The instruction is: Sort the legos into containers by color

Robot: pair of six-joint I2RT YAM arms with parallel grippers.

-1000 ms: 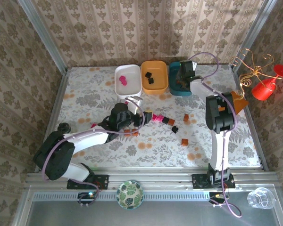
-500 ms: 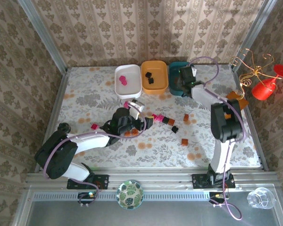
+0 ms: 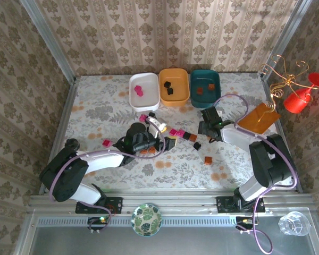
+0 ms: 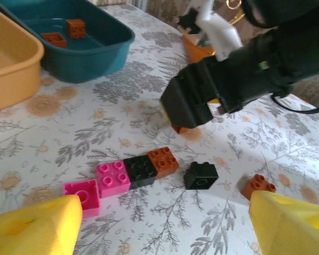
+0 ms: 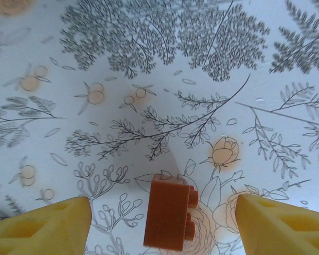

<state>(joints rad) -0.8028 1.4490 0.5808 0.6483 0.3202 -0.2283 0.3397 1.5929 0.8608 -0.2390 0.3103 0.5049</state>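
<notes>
Holds the left claw (image 4: 159, 234) wide open, yellow fingertips (image 4: 32, 228) spread well above the surface (image 3: 95, 111). Faces a touching row of legos (image 4: 130, 172): magenta, magenta, black, orange-brown, read left to right. Shows a loose black brick (image 4: 200, 175) just beside the row's right end. Puts the left arm nearer to that row than the right.

Along the far edge, again left to right: the white tray (image 3: 149, 100) with magenta pieces, the orange-yellow tray (image 3: 181, 93) with black pieces, the teal tray (image 3: 204, 101) with two orange-brown pieces.

Farther right, poises the right claw (image 5: 162, 226) just as open, nothing gripped, directly over a single orange-brown brick (image 5: 167, 212) resting on the surface. Places that brick about midway between the yellow fingers (image 5: 42, 223), clear of both. Lays its long axis across the line joining the fingers, so a squeeze would probably land on the short width. Calls, most likely, for little beyond a straight descent before closing.

Looks small, hard and matte, with studs turned toward the right-hand finger, so apparently tipped on its side. Belongs by colour in the teal tray, well apart beyond the claw.
</notes>
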